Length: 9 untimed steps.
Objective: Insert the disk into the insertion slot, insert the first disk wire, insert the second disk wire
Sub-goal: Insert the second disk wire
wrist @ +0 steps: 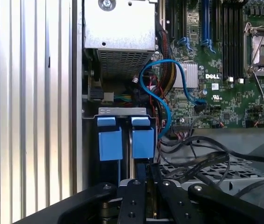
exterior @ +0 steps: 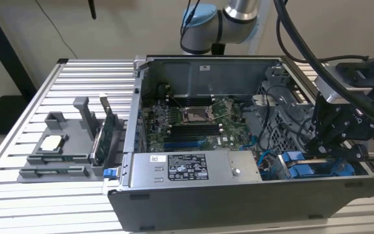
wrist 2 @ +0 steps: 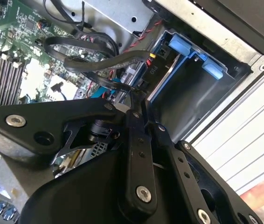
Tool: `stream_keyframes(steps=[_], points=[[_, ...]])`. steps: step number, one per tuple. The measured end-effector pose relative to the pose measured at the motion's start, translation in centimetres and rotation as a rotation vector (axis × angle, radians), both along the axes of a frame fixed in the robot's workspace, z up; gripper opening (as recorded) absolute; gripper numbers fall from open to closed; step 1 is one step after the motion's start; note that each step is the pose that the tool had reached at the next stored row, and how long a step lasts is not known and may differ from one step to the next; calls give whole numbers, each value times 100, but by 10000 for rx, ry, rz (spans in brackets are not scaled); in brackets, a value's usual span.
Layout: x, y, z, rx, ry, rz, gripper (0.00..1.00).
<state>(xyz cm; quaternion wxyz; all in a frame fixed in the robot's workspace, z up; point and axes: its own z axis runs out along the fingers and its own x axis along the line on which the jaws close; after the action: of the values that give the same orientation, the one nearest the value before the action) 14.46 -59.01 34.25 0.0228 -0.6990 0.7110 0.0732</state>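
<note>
Open grey computer case (exterior: pixel 194 204) on slatted metal table (exterior: pixel 57 195). Black gripper (exterior: pixel 321 148) down inside the case at the exterior view's right, low corner. Fingers (wrist: pixel 139 186) close together, apparently pinched on a thin edge; what they hold is not readable.

Silver-grey disk in bright blue plastic carrier frame (wrist: pixel 121 142) sits in the silver metal insertion slot (wrist 2: pixel 188 88), directly ahead of the fingertips. Disk's long axis runs in line with the fingers, into the bay. Black flat cables (wrist 2: pixel 104 63) loop just beside the gripper, between it and the green motherboard (exterior: pixel 194 124).
</note>
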Motion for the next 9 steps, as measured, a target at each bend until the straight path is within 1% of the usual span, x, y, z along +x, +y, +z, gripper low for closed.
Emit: stream_keyframes(steps=[2,7,9], points=[[2,4,0,10,0,18,16],[3,17,0,91,1,59,16],[6,19,0,107,1,68,16]])
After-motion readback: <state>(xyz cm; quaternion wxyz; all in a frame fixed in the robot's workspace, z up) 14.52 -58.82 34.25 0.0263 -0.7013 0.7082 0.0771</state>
